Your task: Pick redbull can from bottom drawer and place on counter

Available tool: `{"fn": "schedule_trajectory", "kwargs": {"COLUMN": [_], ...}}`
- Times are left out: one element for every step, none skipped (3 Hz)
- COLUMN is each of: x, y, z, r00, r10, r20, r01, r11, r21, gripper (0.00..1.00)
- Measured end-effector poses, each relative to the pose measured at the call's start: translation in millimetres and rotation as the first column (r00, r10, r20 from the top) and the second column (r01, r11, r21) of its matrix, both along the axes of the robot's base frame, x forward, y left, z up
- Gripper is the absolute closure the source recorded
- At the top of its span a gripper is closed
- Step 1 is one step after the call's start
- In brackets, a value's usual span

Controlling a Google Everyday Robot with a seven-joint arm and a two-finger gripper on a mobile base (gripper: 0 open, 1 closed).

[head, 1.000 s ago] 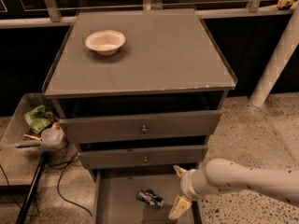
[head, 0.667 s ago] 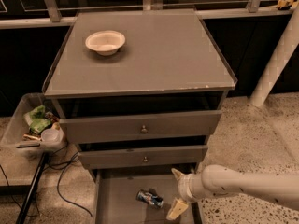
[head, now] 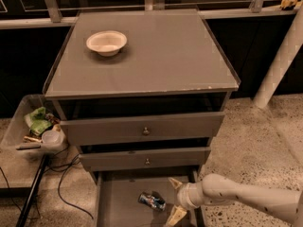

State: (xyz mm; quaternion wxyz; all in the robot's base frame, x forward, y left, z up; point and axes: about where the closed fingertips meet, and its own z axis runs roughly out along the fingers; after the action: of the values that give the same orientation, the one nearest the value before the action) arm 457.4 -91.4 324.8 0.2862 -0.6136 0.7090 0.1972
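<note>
Pincer (head: 174, 200) wide open, empty, beside redbull can (head: 151, 201) lying in bottom drawer (head: 118, 203) under counter (head: 161, 56) front edge, for straddling

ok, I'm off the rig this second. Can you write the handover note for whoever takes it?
Pincer: open, coming down over the bottom drawer, just right of the redbull can, holding nothing.
Can: lying on its side on the drawer floor, not gripped.
Counter: holds only a white bowl at the back left.
Done: bottom drawer is pulled out, arm is coming down toward the can.
Left: close on the can, lift it out, set it on the counter away from the bowl.
</note>
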Motion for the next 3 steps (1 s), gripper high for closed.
{"fn": "schedule_trajectory", "kwargs": {"x": [11.7, 24.6, 33.0], "y": [-2.1, -8.0, -10.4], "z": [-31.6, -59.2, -84.8], "r00": [0.9999, 0.998, 0.9894], "r10": [-0.006, -0.051, -0.116], "r20": [-0.012, -0.038, -0.086], "r01": [0.006, 0.054, 0.124], "r11": [0.999, 0.996, 0.988], "r21": [0.033, 0.072, 0.09], "gripper": [0.0, 0.0, 0.0]}}
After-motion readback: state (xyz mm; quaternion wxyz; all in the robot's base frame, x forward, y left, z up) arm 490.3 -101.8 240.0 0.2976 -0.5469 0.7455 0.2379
